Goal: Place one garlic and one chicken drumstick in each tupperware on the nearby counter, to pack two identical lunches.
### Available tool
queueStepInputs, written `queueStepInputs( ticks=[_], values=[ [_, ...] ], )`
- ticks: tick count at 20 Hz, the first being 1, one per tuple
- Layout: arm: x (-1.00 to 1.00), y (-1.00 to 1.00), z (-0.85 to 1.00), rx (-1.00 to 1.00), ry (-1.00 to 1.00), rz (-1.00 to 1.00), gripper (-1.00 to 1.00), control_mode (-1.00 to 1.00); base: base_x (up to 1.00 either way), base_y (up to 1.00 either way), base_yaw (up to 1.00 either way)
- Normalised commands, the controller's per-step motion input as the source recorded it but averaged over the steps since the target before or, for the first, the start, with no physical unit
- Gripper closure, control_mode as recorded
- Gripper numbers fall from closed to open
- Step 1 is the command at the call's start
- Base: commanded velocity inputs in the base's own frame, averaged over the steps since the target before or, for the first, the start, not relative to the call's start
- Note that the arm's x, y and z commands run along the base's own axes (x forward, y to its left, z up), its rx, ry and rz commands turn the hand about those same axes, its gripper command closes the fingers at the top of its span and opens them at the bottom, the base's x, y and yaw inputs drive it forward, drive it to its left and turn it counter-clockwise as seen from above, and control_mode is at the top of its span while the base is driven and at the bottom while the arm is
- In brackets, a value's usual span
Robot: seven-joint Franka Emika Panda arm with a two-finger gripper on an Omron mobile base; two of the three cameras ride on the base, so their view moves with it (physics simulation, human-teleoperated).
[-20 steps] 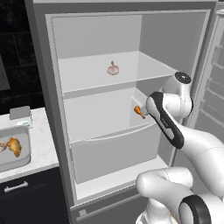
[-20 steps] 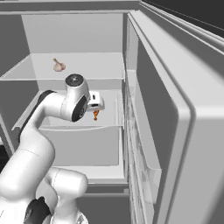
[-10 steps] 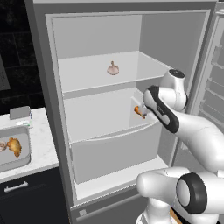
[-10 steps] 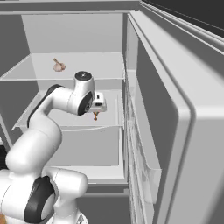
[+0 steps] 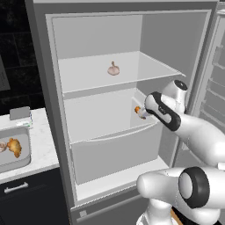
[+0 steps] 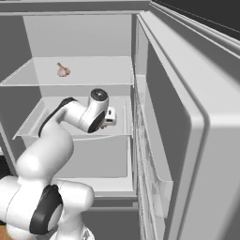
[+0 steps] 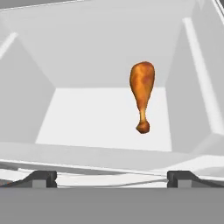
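Drumstick (image 7: 142,94) lies ahead of wide-spread jaws inside fridge (image 5: 101,114).

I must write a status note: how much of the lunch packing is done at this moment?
Done: one tupperware on the counter already holds a drumstick. In hand: the open gripper faces the chicken drumstick on the middle fridge shelf, not yet gripping it. Left: this drumstick and the garlic on the upper shelf.

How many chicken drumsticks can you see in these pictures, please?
2: one drumstick on the fridge's middle shelf ahead of the gripper, one in the container on the counter. Others may be hidden.
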Motion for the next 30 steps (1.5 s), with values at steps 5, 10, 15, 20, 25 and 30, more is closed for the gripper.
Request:
queueStepInputs(
  ticks=[5,10,15,20,25,30],
  values=[
    [0.68,0.06,-0.13,0.02,-0.03,0.0,-1.0,-1.0,0.0,0.0,0.0],
    [0.26,0.01,-0.03,0.09,-0.13,0.0,-1.0,-1.0,0.0,0.0,0.0],
    [0.44,0.0,0.12,0.0,0.01,0.0,-1.0,-1.0,0.0,0.0,0.0],
    [0.52,0.0,-0.01,0.0,0.03,0.0,-1.0,-1.0,0.0,0.0,0.0],
    [0.32,0.0,-0.23,-0.02,0.0,0.0,-1.0,-1.0,0.0,0.0,0.0],
    [0.02,0.0,-0.28,-0.04,0.03,0.0,-1.0,-1.0,0.0,0.0,0.0]
  ],
)
